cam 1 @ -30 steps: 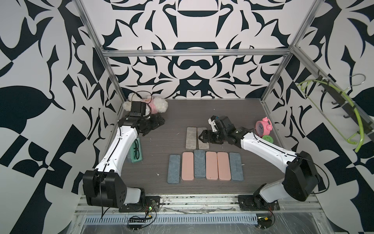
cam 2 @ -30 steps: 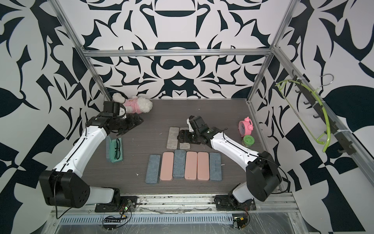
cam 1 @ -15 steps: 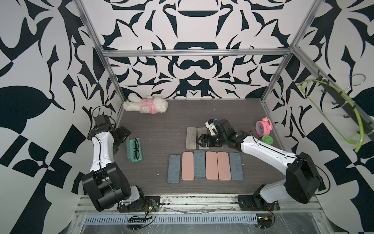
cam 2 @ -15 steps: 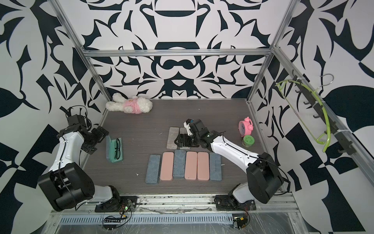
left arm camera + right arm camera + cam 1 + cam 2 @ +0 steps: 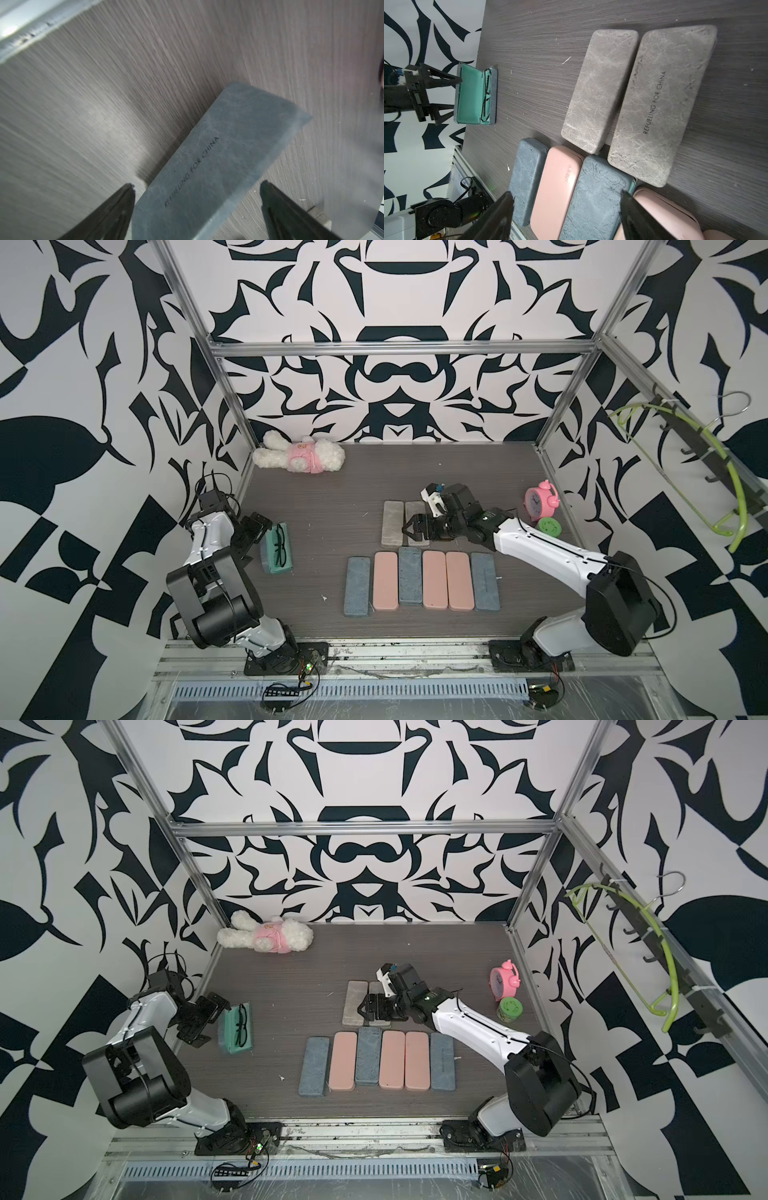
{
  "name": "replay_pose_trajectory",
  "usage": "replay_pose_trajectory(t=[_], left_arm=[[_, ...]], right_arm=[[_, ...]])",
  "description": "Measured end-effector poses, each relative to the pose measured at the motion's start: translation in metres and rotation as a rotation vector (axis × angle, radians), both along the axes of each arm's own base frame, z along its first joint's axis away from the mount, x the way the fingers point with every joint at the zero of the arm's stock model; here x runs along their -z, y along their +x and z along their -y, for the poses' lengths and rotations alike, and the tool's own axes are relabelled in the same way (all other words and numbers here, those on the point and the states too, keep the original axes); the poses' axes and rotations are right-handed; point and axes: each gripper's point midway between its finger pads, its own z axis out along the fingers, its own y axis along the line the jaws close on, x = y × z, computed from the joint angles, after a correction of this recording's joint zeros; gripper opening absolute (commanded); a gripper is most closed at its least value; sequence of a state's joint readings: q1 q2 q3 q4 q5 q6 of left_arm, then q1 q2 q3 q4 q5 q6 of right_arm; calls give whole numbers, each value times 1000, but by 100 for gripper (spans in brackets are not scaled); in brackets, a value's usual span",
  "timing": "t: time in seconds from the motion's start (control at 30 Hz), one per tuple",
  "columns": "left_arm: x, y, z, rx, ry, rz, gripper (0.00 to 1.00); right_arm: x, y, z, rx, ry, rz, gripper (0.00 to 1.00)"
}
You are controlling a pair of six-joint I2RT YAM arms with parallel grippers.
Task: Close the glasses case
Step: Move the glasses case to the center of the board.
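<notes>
While it lies open, glasses case point(image 5: 275, 551) sits beside left hand point(image 5: 255, 536).

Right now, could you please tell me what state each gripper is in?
Left gripper: open, beside the open glasses case, holding nothing.
Right gripper: open, holding nothing.

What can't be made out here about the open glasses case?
- Left wrist view: the case lid is in the way, hiding the glasses.
- Top views: whether the left fingers touch the open case, too small.
- Right wrist view: a pink case cut off by the frame edge, behind right fingers.
</notes>
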State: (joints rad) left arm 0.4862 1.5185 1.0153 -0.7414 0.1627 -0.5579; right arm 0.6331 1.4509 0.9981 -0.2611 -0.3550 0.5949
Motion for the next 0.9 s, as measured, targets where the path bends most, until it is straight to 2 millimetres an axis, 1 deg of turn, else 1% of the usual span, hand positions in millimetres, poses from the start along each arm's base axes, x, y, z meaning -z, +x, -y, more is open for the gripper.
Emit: replay_pose_trajectory(t=[0.17,0.43,0.47,0.7,0.9], left_arm=[[10,6,11,28,-27,14,100],[28,9,38,84,-65,8,99],[29,10,44,98,-70,7,100],[30,20,73,177,-77,23,99],[35,35,97,264,-87,40,99]], right_arm=[[-11,-1,0,-2,17,24,81],[-12,-2,-1,-4,19,27,80],[-12,-2,-1,-4,19,27,80],[-11,-3,-2,-4,18,24,79],[-5,-2,-4,-7,8,11,78]])
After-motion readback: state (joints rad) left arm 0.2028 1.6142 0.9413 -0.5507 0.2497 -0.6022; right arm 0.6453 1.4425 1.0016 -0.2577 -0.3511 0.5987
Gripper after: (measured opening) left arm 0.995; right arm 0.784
